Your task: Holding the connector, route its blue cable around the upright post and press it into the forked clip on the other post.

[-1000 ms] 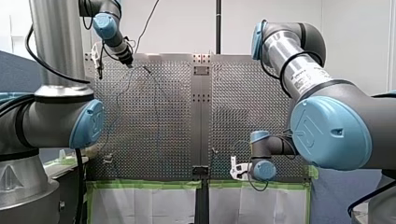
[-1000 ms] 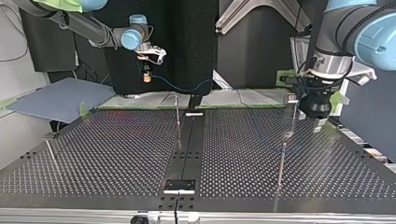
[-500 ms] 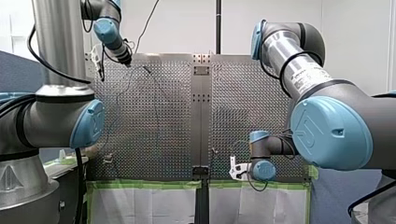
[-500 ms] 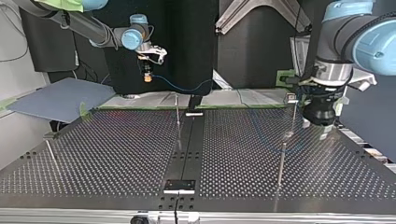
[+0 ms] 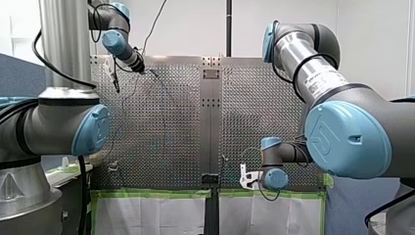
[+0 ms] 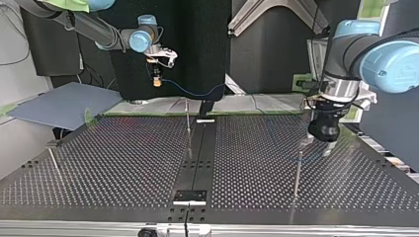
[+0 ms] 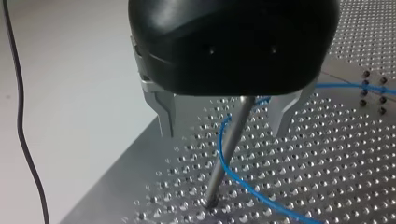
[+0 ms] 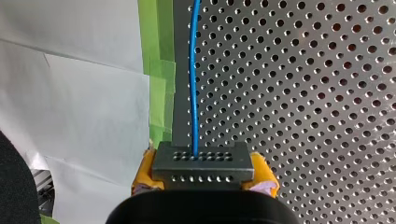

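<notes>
Left wrist view: my left gripper (image 7: 224,132) points down near a table (image 7: 327,154) corner, fingers (image 7: 164,112) apart astride one post (image 7: 227,149); my right gripper (image 8: 204,173) clamps one connector (image 8: 203,163) trailing one cable (image 8: 193,70).

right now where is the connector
The connector is clamped between the yellow pads of my right end effector, held in the air at the top view's upper left, above the table's far edge, blue cable running out of it.
</notes>
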Motion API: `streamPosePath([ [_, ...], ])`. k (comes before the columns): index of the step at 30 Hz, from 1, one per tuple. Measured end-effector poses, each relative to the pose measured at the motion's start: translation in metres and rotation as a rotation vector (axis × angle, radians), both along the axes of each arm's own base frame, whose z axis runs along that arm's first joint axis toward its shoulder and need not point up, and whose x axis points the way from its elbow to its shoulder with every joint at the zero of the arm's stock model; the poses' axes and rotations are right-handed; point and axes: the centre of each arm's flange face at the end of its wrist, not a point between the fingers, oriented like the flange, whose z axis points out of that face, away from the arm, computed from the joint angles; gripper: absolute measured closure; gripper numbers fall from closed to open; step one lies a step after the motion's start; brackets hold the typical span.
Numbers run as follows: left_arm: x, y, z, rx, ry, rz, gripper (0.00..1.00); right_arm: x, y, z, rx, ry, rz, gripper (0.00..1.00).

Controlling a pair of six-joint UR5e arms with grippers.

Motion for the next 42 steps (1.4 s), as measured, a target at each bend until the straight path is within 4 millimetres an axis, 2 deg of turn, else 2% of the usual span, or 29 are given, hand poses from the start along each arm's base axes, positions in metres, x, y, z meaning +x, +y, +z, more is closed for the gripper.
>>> streamPosePath([
  [10,0.029,0.003,-0.026,-0.059,-0.006,0.027,0.0,0.0,0.0,0.0,0.0,0.0,0.0,1.0],
  [15,0.039,0.007,-0.032,-0.068,-0.027,0.055,0.0,0.0,0.0,0.0,0.0,0.0,0.0,1.0],
  [23,0.048,0.016,-0.029,-0.089,-0.089,0.121,0.0,0.001,0.001,0.0,0.0,0.0,0.003,1.0],
  [36,0.068,0.015,-0.03,-0.109,-0.179,0.124,0.0,0.002,0.001,0.0,0.0,0.0,0.005,1.0],
  [42,0.078,0.019,-0.01,-0.109,-0.259,0.158,0.0,0.002,0.002,0.0,0.0,0.0,0.006,1.0],
])
